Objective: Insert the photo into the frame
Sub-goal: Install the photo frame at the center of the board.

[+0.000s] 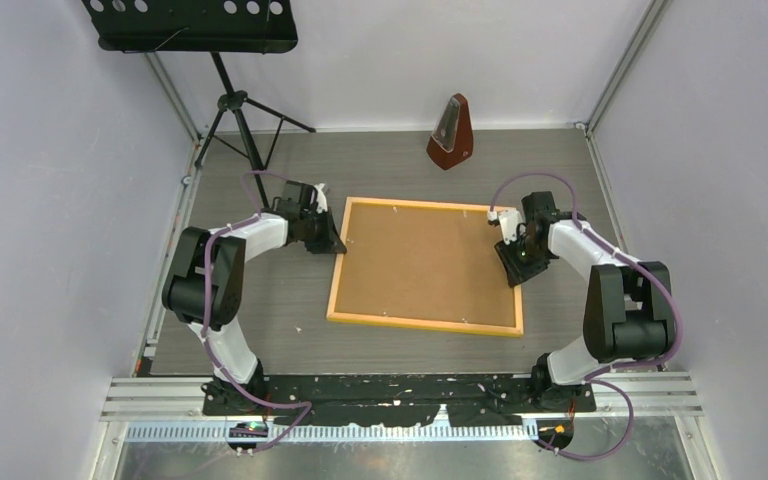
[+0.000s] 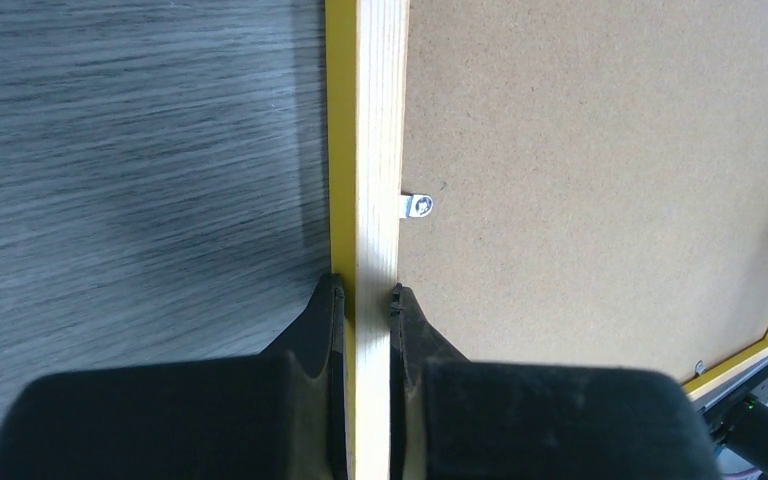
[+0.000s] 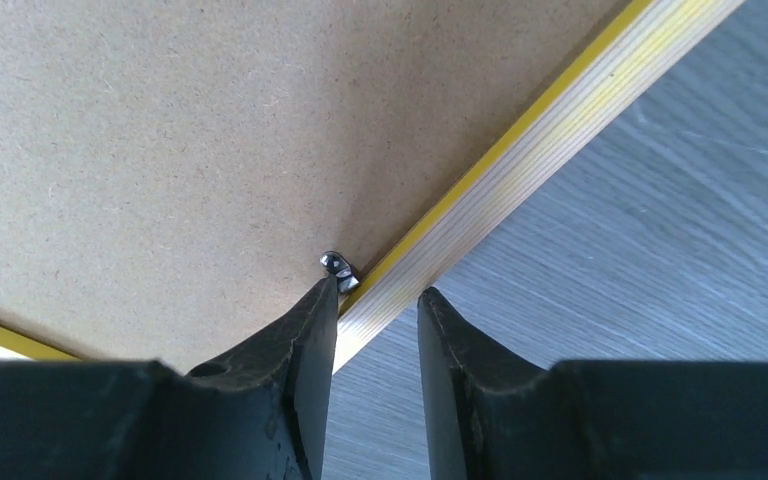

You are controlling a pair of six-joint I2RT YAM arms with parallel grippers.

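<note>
The frame [image 1: 425, 324] lies flat in the middle of the table, back side up, with a brown backing board [image 1: 428, 262] filling it. The photo is hidden. My left gripper [image 1: 332, 243] is at the frame's left side, and in the left wrist view it [image 2: 367, 292] is shut on the pale wooden strip [image 2: 380, 120], just below a small metal tab [image 2: 418, 206]. My right gripper [image 1: 511, 272] hovers over the frame's right side. In the right wrist view it [image 3: 378, 290] is open, astride the strip [image 3: 560, 130], its left fingertip beside a metal tab [image 3: 340, 266].
A wooden metronome [image 1: 451, 132] stands at the back of the table, behind the frame. A black music stand [image 1: 235, 105] on a tripod is at the back left. Grey walls close in both sides.
</note>
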